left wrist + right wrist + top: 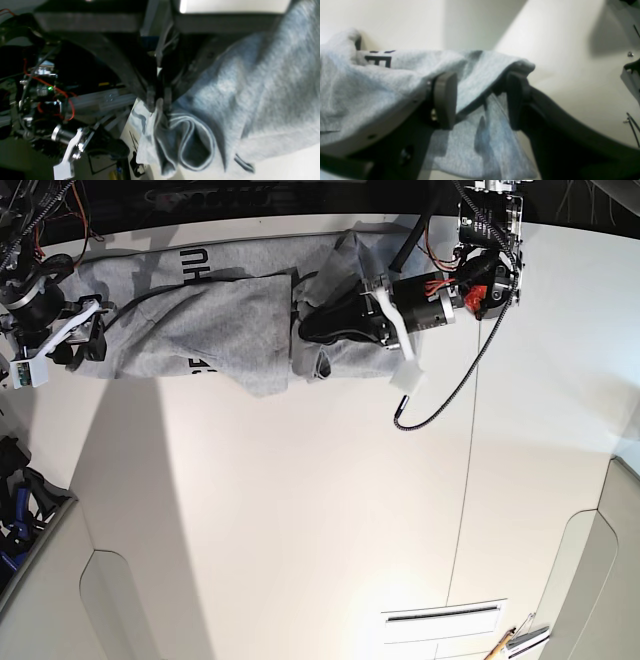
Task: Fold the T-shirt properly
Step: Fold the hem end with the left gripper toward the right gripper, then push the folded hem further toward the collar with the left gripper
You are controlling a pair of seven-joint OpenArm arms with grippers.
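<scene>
T-shirt (215, 320) stretched in a rumpled band along the far edge of the white table (320, 510), lettering partly showing. Left gripper (160, 102) pinched tight on a bunched ribbed edge, likely to drag it over. Right gripper (480, 100) spread wide, cloth draped between jaws, nothing clamped yet.

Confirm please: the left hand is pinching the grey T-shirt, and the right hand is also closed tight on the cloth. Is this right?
Not quite. The left hand does pinch the T-shirt, but the right hand is not closed: the right wrist view shows its fingers apart, with cloth lying loosely between and beneath them.
</scene>
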